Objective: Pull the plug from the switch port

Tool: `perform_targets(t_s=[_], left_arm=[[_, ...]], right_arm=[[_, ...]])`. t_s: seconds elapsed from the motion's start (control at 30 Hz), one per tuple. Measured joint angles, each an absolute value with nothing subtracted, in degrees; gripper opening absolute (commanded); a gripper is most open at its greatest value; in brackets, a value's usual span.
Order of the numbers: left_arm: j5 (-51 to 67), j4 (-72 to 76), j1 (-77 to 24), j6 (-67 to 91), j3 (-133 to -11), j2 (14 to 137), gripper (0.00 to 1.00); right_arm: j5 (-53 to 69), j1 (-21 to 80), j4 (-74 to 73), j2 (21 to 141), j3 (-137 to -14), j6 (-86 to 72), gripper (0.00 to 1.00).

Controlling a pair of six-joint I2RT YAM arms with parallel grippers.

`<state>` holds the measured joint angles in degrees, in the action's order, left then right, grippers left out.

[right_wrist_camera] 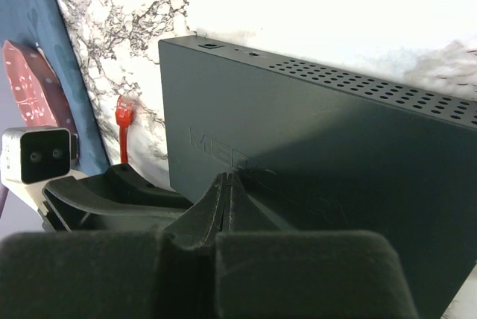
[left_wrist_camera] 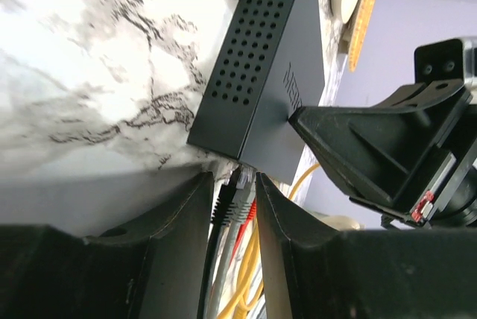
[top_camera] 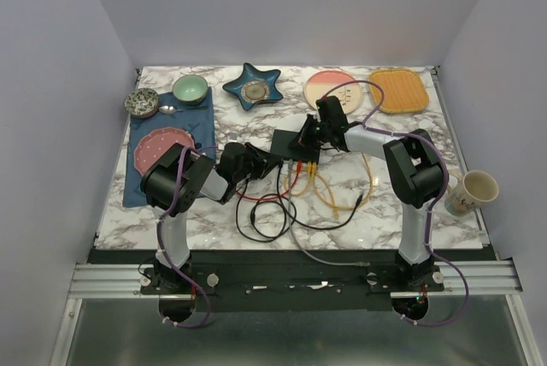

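switch (top_camera: 291,143): your landmark. Small black box lying flat on the marble tabletop (top_camera: 385,203), roughly mid-table between the two arms. Everything below is placed off it.

plug (left_wrist_camera: 237,182): at the switch's near edge, nose right at the port face. From the left wrist view I'd say it's not out yet, but the socket itself is tucked under the box edge, so you can't be fully sure how deep it sits.

left pincer (left_wrist_camera: 232,207): on the near-left side of the switch, jaws partway in with a finger on each side of the plug and its black boot. Looks like they're touching it or nearly so; a firm pinch I can't confirm.

right pincer (right_wrist_camera: 227,192): pressed together, holding nothing, tips planted on the switch's top face from the far-right side. Reads like you're pinning the box down so it doesn't slide.

cables (top_camera: 329,195): yellow, red and black ones spilling from the switch's near edge toward you. A loose red connector (right_wrist_camera: 123,110) lies on the tabletop just off the switch's left end.

progress: setup looks done, box braced and plug bracketed. Left to do, by my guess: finish the squeeze, then pull straight back away from the switch. The actual pull isn't done.
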<state>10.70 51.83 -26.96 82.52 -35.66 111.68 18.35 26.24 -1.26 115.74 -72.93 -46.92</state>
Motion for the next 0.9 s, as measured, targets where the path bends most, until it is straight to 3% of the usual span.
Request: perform_targets(t_s=[0.4,0.7,0.9], left_arm=[[10.46,55.24,-26.7,83.92,-36.53,114.08,0.46],[10.98,55.4,-26.74,83.83,-37.21,114.78,0.4],[11.73,56.69,-26.74,83.33,-37.45,115.5,0.43]], right_arm=[[18.96,26.22,-0.36,116.16,-72.88,-47.18,0.01],[19.0,26.13,0.21,116.38,-72.88,-47.57,0.01],[19.03,26.13,0.23,116.38,-72.88,-47.59,0.01]])
